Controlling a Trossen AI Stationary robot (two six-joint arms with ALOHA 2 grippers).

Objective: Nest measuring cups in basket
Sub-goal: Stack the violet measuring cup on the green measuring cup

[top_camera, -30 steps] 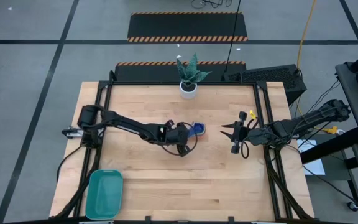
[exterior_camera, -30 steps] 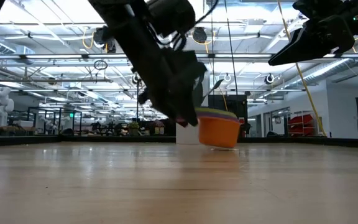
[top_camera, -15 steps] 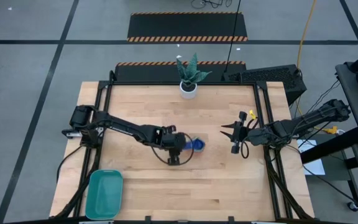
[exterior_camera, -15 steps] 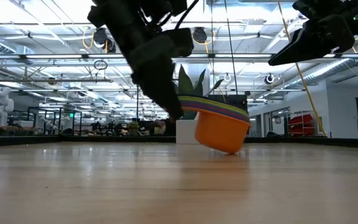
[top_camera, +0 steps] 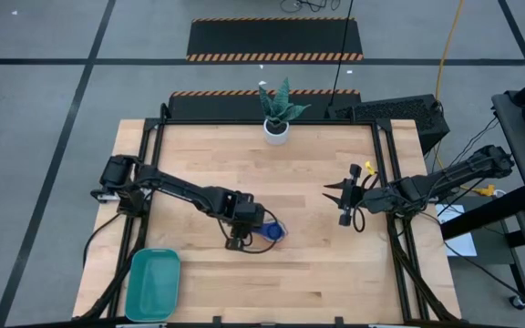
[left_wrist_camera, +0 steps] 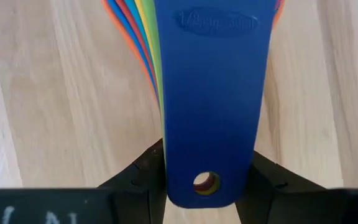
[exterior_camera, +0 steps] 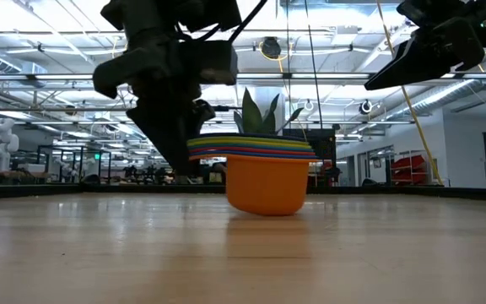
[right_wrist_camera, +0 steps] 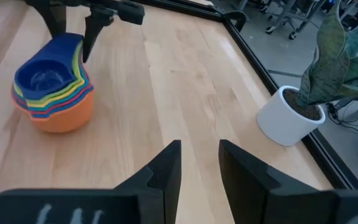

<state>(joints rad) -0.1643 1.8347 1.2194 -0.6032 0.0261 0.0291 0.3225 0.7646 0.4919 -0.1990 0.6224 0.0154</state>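
Left gripper (top_camera: pixel 244 230) clamps the stacked handles of the nested measuring cups (top_camera: pixel 268 232), well apart from the basket (top_camera: pixel 152 284). Right gripper (top_camera: pixel 337 194) waits empty, fingers slightly parted. Best carried level, lowered gently inside the basket.

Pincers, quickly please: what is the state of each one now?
Left pincer: shut on the handles of the measuring cups.
Right pincer: open, holding nothing, above the table.
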